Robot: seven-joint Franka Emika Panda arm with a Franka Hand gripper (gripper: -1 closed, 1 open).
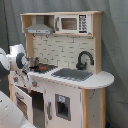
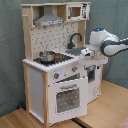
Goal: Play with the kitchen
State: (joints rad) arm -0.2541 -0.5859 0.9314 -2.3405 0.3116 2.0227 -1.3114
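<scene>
Gripper (image 2: 88, 53) state I cannot tell from these pictures, and it does not seem to hold anything; in the second exterior view it hangs at the end of the white arm (image 2: 112, 44), beside the counter edge of the kitchen (image 2: 55, 75), near the sink side. The kitchen itself stands upright on the wooden floor (image 2: 107, 107) before a grey curtain (image 1: 115, 60), and it fills the middle of both exterior views. On its counter there is the grey sink (image 1: 74, 74) with the black faucet (image 1: 84, 59) behind it, and the stovetop (image 2: 54, 58) carries a small pot (image 2: 46, 55). Below, the oven door (image 2: 65, 97) looks a little ajar in the second exterior view. I judge the step is to approach one part to play with it; to do this well, the arm should come slowly, stay free of the counter edge, and choose one small target, such as a knob (image 2: 56, 76).
</scene>
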